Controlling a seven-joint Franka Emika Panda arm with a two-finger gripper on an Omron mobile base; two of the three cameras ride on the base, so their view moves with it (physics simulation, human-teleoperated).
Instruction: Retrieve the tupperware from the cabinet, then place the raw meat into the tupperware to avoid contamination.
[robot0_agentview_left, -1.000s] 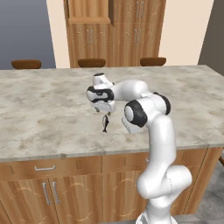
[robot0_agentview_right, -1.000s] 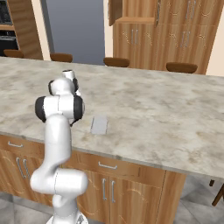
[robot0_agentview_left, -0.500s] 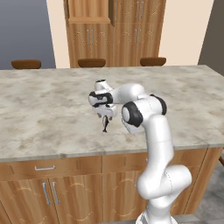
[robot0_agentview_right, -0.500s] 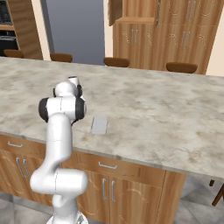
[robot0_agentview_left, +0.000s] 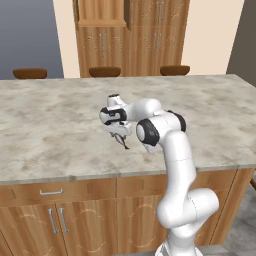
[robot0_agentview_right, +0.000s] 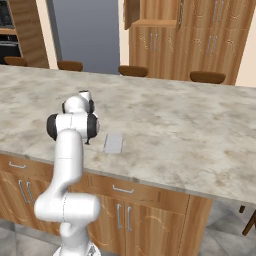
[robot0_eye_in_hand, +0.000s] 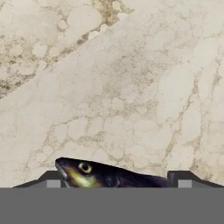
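marble counter bears the tupperware, nothing inside.

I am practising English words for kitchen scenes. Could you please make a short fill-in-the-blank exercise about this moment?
1. The fish between the gripper tips lies on the ______ counter.
2. In the right base view, a flat pale box lies on the counter to the ______ of the arm.
3. The tall cabinet behind the counter is made of ______.

Missing words: marble; right; wood
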